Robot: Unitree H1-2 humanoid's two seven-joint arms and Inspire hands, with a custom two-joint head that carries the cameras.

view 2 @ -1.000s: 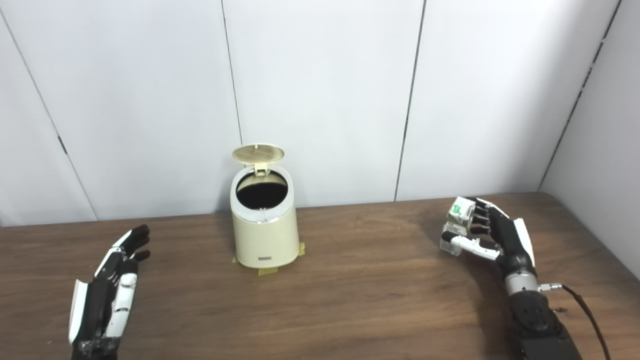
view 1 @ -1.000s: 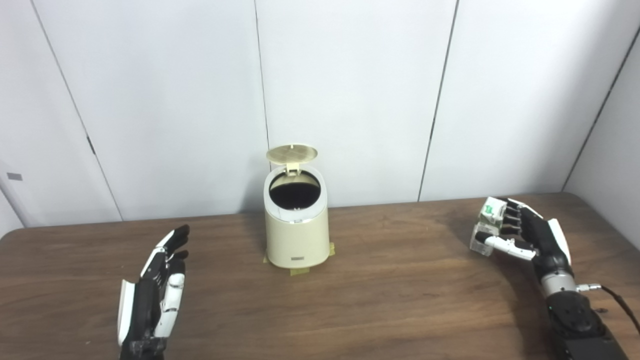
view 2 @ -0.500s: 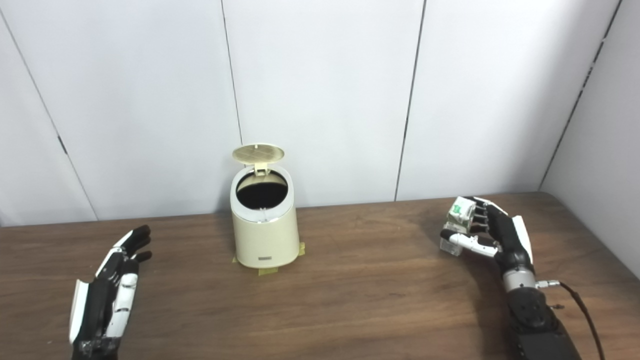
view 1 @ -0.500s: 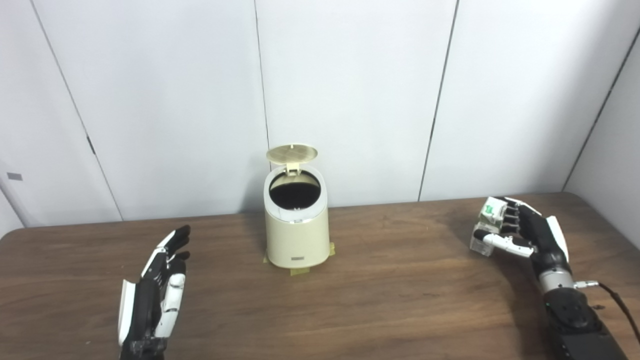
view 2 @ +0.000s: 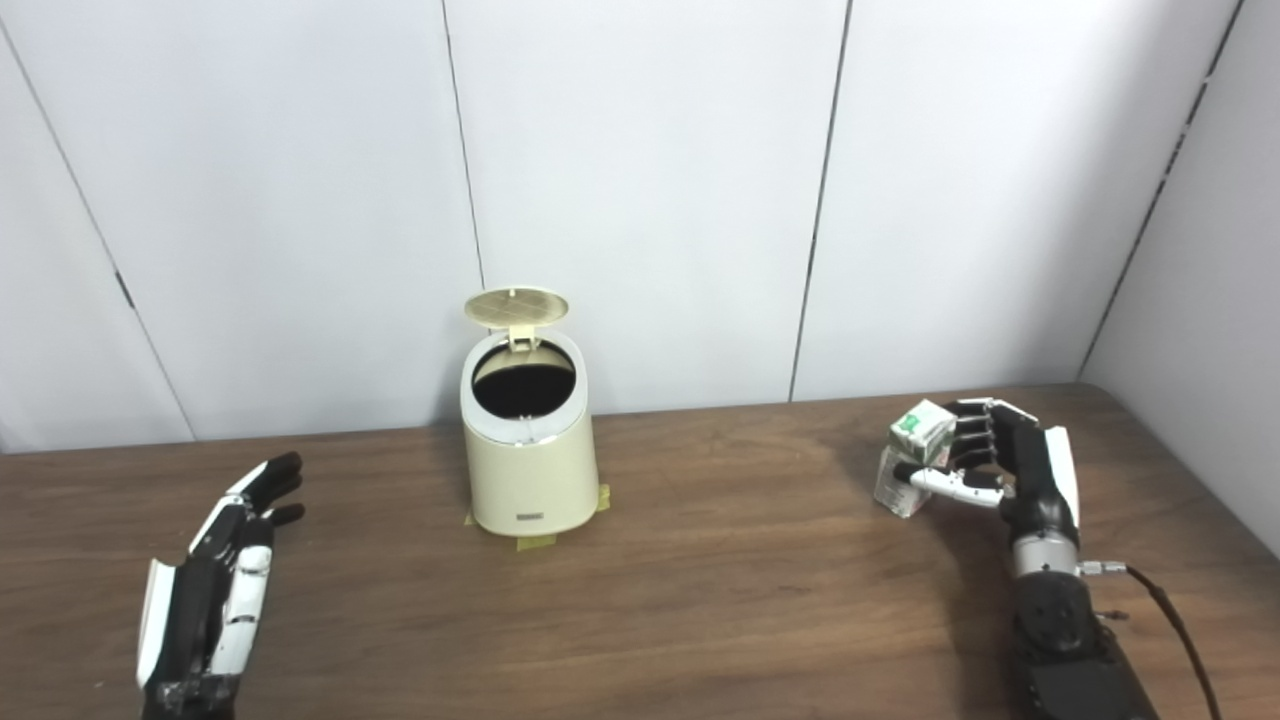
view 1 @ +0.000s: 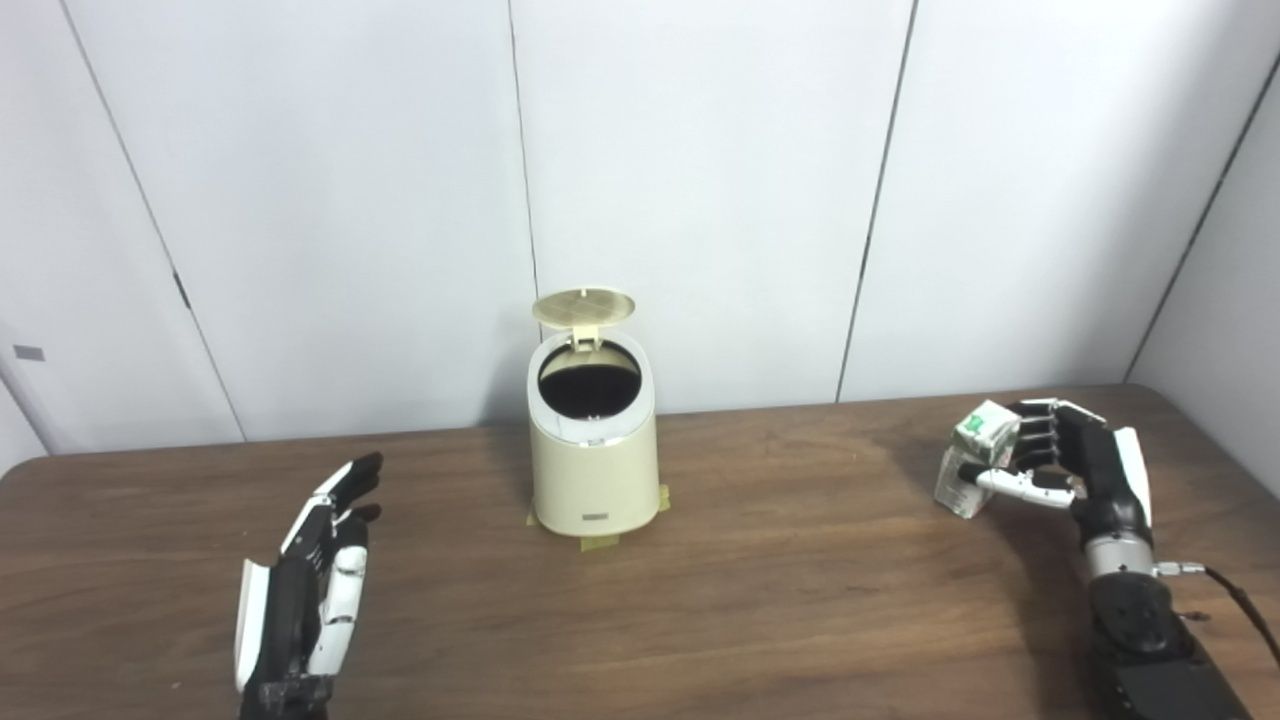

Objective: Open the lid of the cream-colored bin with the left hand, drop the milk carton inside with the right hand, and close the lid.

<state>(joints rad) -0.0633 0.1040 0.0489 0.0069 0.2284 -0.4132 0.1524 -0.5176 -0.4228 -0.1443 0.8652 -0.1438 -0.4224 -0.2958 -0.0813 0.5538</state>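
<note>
The cream-colored bin (view 1: 593, 470) stands at the middle back of the wooden table (view 1: 780, 590). Its round lid (view 1: 584, 306) is flipped up at the back and the dark inside shows. My right hand (view 1: 1075, 472) is shut on the small white and green milk carton (view 1: 975, 458) at the far right, holding it upright just above the table. My left hand (view 1: 310, 580) is open and empty, resting over the table at the near left, well away from the bin.
Strips of yellowish tape (view 1: 598, 541) stick out at the bin's base. White wall panels (view 1: 700, 190) close off the back and right side just behind the table. A cable (view 1: 1240, 600) runs from my right wrist.
My right hand has closed its fingers tighter on the carton and turned it slightly. My left hand and the bin have not moved.
</note>
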